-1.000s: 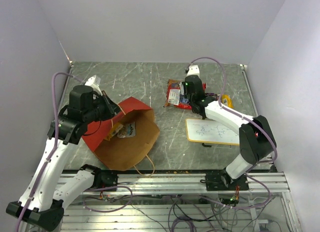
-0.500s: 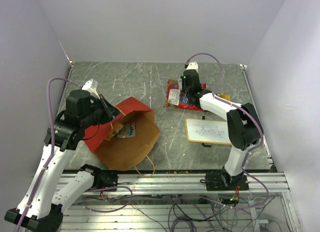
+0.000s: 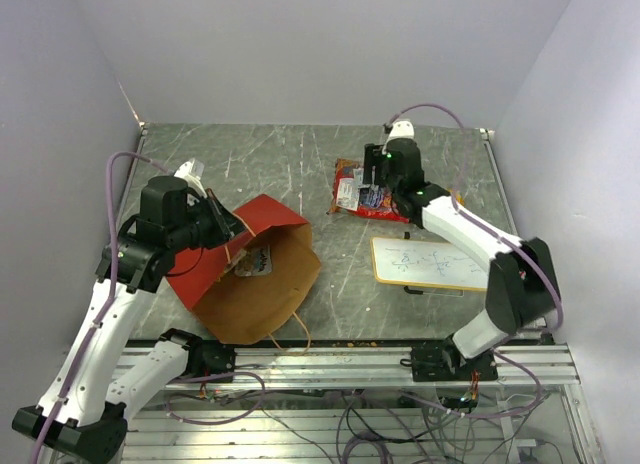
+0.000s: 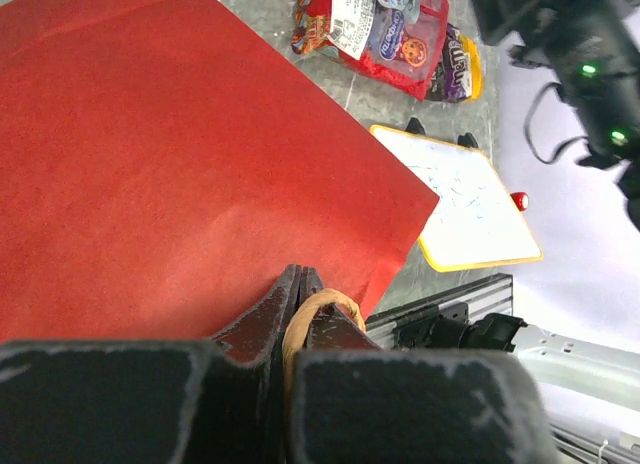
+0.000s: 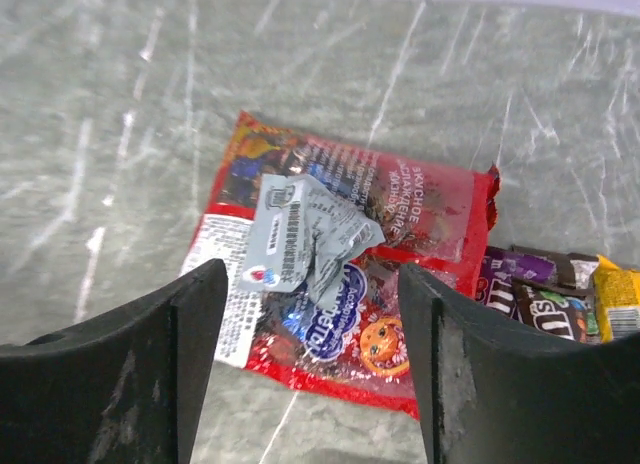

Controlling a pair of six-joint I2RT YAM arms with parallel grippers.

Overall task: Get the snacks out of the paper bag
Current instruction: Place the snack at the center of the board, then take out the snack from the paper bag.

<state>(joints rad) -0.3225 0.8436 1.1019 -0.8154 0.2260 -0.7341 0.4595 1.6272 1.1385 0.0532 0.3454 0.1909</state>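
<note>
The left arm [image 3: 95, 329] stands up tall from its base, bends at the elbow and leans over to its right. At its end the left pincer [image 3: 232, 230] is squeezed tight, with its two black fingers [image 4: 250, 329] pressed together on a thin loop handle [image 4: 312, 306] of the paper bag [image 4: 150, 164]. The right arm [image 3: 470, 234] folds at its elbow and stretches long and low, away from its base and to its left, with the wrist tipped down, and the right pincer [image 5: 310, 274] hangs in the air, spread wide and gripping nothing.
</note>
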